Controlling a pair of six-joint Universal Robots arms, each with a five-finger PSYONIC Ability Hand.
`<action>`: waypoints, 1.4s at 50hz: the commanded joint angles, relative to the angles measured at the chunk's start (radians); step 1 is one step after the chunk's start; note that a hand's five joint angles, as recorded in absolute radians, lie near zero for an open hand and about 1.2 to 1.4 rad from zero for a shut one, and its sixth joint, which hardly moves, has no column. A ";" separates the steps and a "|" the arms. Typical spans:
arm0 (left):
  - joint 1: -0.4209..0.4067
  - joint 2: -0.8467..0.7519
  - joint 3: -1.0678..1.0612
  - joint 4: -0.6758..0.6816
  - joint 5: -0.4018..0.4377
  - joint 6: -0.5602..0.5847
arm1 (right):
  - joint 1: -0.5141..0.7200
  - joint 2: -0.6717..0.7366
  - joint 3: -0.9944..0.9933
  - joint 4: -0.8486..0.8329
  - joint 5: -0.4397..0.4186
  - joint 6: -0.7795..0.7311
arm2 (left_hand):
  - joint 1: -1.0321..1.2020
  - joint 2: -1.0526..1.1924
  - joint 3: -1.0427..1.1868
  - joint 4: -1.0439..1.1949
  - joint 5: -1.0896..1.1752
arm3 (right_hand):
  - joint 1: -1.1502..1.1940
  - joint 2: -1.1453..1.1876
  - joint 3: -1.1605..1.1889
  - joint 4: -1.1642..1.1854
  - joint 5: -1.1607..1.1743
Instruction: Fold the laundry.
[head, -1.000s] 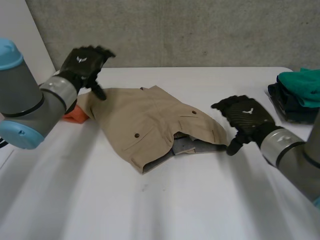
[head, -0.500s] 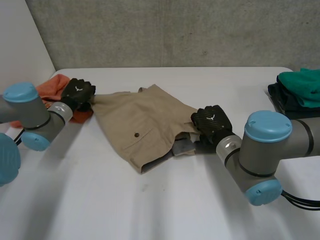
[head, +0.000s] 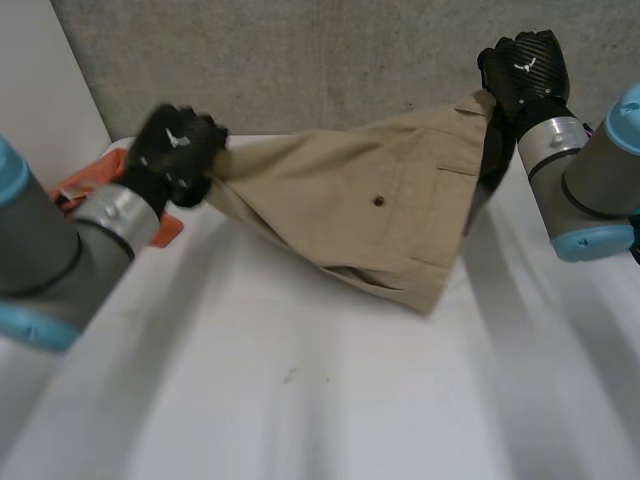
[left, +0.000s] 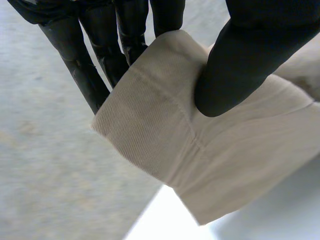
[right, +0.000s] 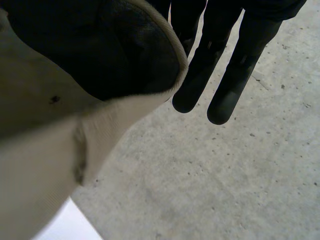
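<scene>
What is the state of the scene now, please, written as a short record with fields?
garment: beige garment, held in the air, stretched between both hands
left hand: left hand pinches one end of it between thumb and fingers
right hand: right hand grips the opposite corner, higher than the left
lowest corner: hangs close to the table; contact unclear
other item: orange cloth on the table behind the left hand

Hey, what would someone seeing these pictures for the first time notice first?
A beige garment is held up, stretched over the white table. The left robot hand pinches one end, and the right robot hand grips the other end, which sits higher. An orange cloth lies by the left arm.
</scene>
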 joint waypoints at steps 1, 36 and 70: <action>-0.148 0.041 -0.193 0.011 -0.017 -0.063 | -0.018 0.247 -0.226 -0.015 -0.116 0.066 | 0.226 0.201 0.207 0.197 0.254 | 0.268 0.218 0.212 0.198 0.209; -0.183 0.087 -0.170 0.005 -0.169 -0.061 | 0.050 -0.526 0.699 0.565 -0.060 0.066 | 0.226 0.201 0.207 0.197 0.254 | -0.674 -0.723 -0.729 -0.743 -0.732; -0.193 0.291 -0.063 0.000 -0.181 -0.135 | 0.167 -0.436 0.612 0.110 0.180 0.026 | 0.226 0.201 0.207 0.197 0.254 | 0.268 0.218 0.212 0.198 0.209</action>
